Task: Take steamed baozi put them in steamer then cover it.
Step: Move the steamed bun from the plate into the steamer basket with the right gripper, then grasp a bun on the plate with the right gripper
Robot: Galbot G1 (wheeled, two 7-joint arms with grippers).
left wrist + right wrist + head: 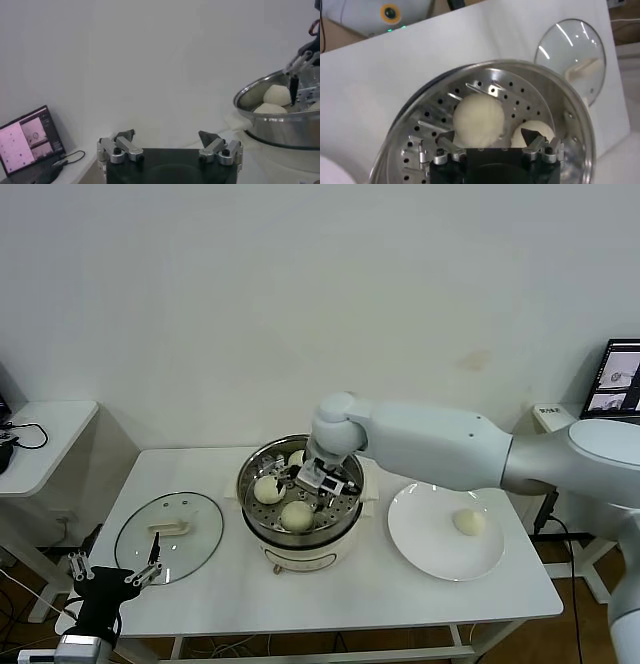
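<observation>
Right gripper (322,480) hangs inside the steamer (262,529), fingers apart around a baozi (478,120) (left gripper (112,574) parked, open).

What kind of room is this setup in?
Probably a lab or office mock-up, not a real kitchen: a white folding table against a bare wall, a laptop on a side desk, and one steamer with no counters.

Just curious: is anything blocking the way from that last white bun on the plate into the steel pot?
Nothing visible does. The cream-white bun lies alone on the flat white plate, and the shiny steel steamer stands uncovered; its glass lid lies aside.
</observation>
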